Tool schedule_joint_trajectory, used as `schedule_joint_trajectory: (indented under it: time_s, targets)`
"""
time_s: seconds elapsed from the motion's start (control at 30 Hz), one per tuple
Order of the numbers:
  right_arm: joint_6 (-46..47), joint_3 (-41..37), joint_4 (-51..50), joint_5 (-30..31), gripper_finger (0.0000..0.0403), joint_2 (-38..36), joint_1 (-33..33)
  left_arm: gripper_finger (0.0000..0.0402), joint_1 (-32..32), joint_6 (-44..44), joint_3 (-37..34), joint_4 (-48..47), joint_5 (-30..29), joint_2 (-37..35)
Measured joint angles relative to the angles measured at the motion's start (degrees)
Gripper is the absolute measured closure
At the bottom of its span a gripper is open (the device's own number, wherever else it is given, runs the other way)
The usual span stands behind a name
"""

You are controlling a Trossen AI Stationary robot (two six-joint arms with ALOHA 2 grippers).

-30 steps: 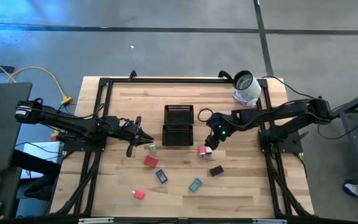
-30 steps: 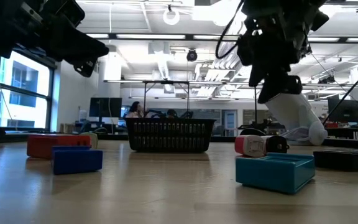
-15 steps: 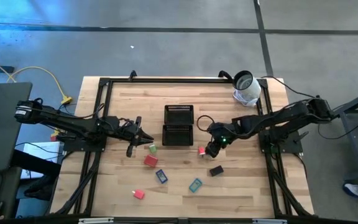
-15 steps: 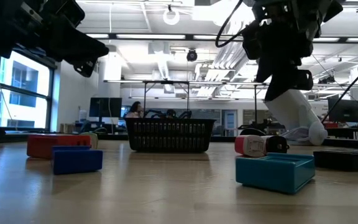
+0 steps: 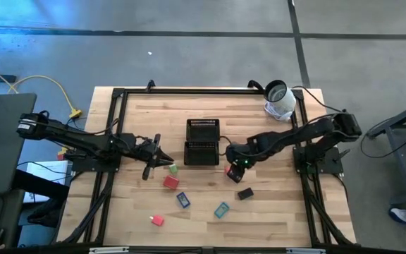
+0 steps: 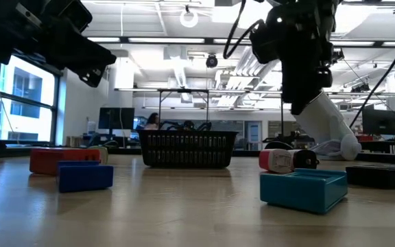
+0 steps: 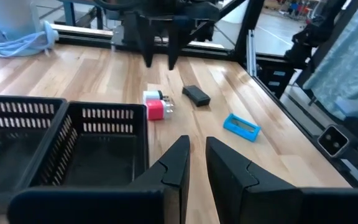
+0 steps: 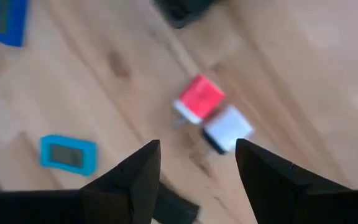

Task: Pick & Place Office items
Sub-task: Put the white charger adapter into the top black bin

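Above red-and-white piece [image 8: 213, 116] right of black tray [image 5: 202, 141], right tool [image 8: 197, 162] hovers, spread, empty; left tool [image 7: 194, 163] near green piece [image 5: 173, 168], nearly pressed together.

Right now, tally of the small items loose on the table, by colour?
Red block: 2
Green block: 1
Blue block: 1
Teal block: 1
Black block: 1
Red-and-white piece: 1
White piece: 1
Total: 8
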Motion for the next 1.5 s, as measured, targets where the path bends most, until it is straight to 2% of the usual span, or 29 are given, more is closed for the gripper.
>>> schedule_joint_trajectory:
  time_s: [0.33,0.53,0.83,1.5]
  targets:
    - [6.2,0.3,-0.3,-1.0,0.0206,0.0,-1.0,0.0351,0.0,-0.2,0.0,0.1,0.0,0.0]
    - [8.4,0.3,-1.7,-3.7,0.0206,0.2,-1.6,0.0351,0.0,-0.2,0.0,0.1,0.0,0.0]
    - [10.3,0.2,0.2,-8.4,0.0206,5.9,-2.1,0.0351,-0.2,-0.1,0.0,0.0,0.0,0.0]
    - [16.9,0.3,-2.4,-4.9,0.0206,6.9,-4.7,0.0351,-3.0,0.0,0.0,-0.7,0.0,0.1]
